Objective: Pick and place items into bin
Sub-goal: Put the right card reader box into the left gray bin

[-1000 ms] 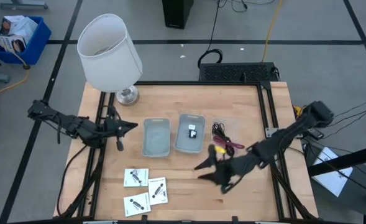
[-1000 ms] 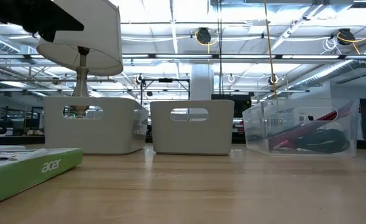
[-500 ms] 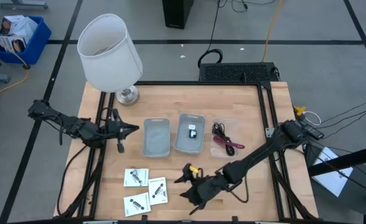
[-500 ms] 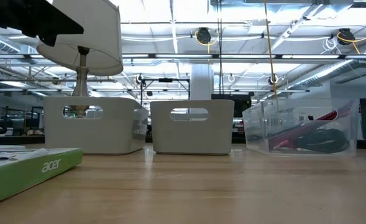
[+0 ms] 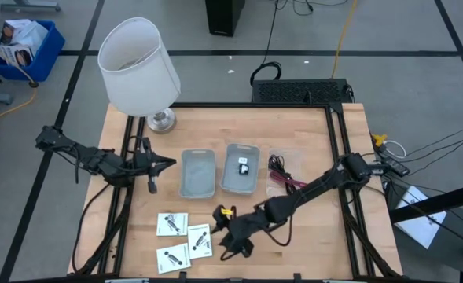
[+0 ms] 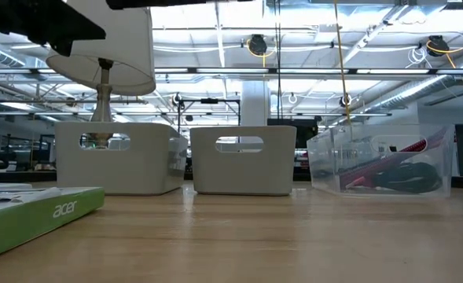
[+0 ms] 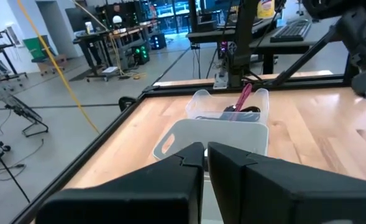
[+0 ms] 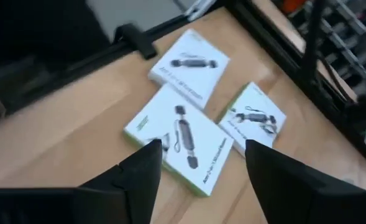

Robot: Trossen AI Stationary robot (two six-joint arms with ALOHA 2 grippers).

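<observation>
**Right end effector open over the white packets**

I see my right end effector low over the worktop, fingers spread wide, nothing held, just beside the three white packets near the front-left. In the right wrist view the nearest packet sits between the fingers. My left end effector waits left of the two grey bins, fingers pinched together, empty. The left bin looks empty; the right bin holds a small black-and-white item. The red-and-black cable bundle lies in a clear tray right of the bins. The white lamp stands at the back-left.
</observation>
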